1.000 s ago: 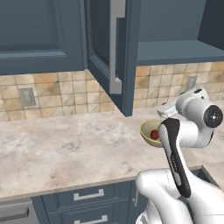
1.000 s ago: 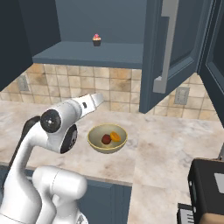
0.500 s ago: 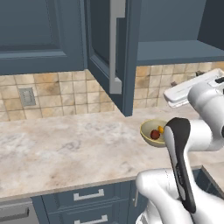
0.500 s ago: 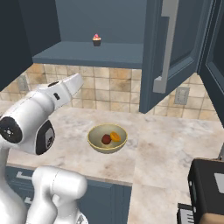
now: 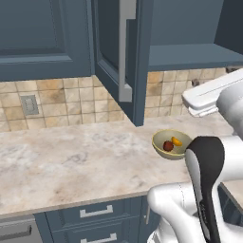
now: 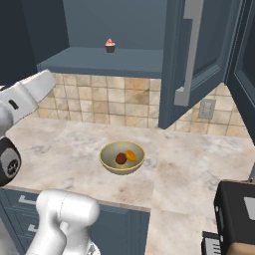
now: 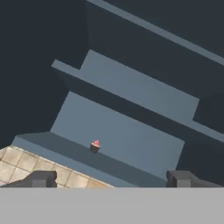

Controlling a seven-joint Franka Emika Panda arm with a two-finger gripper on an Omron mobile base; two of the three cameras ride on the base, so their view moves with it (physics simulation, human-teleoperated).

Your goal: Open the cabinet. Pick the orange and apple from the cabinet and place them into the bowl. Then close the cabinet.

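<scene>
Both fruits lie in the bowl [image 6: 122, 158] on the worktop [image 6: 179, 169], so by my reading only the closing of the cabinet [image 6: 199, 60] is left, and that is where trouble could come; the door hangs swung out over the worktop, its long silver handle [image 6: 188, 55] facing into the room, and a push landing near the hinge, or glancing off the panel, might leave it ajar; an arm swinging low across the worktop could also clip the bowl and tip out what it holds; a small cupcake [image 7: 95, 145] stands near the back of the shelf, and a hand reaching too deep might knock it. The fingers [image 7: 41, 178] stand wide apart with nothing between them, aimed up into the cabinet's inside. The apple [image 6: 120, 158] is a dark red ball, the orange [image 6: 131, 155] a bright one just beside it, both small against the dull golden bowl, which sits below and in front of the open door.
</scene>
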